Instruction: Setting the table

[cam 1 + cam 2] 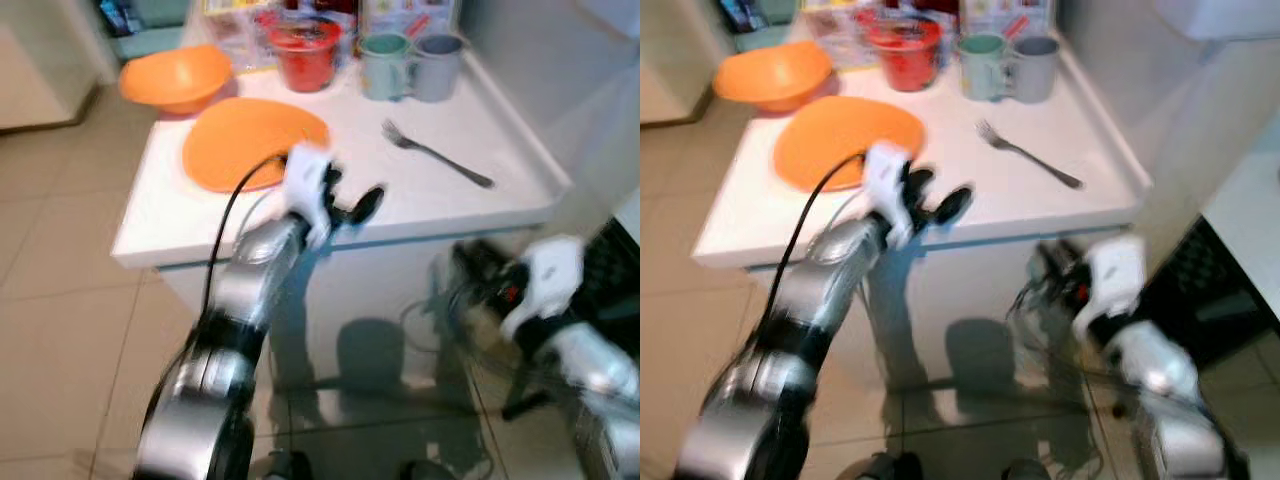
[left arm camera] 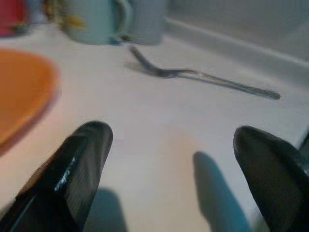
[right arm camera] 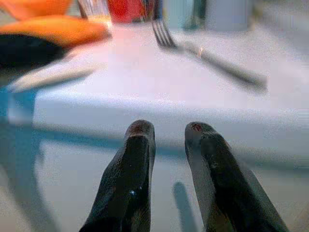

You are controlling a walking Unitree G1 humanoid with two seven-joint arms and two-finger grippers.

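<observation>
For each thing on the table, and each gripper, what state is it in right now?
Orange plate: flat, nothing on it.
Orange bowl: upright.
Red cup: upright.
Green mug: upright.
Grey mug: upright.
Fork: lying flat.
Left gripper: open, over the table edge.
Right gripper: slightly open, about level with the table top.

Left arm raised and stretched forward, its silver forearm and white wrist reaching to the near edge of the table (image 1: 520, 190). Left gripper (image 1: 352, 205) just above that edge, fingers (image 2: 79, 164) spread wide with nothing between them. Right arm bent low, beside the table's near right corner. Right gripper (image 3: 169, 133) points at the table's front edge from about its level, fingertips (image 3: 140, 130) a narrow gap apart, holding nothing.
</observation>
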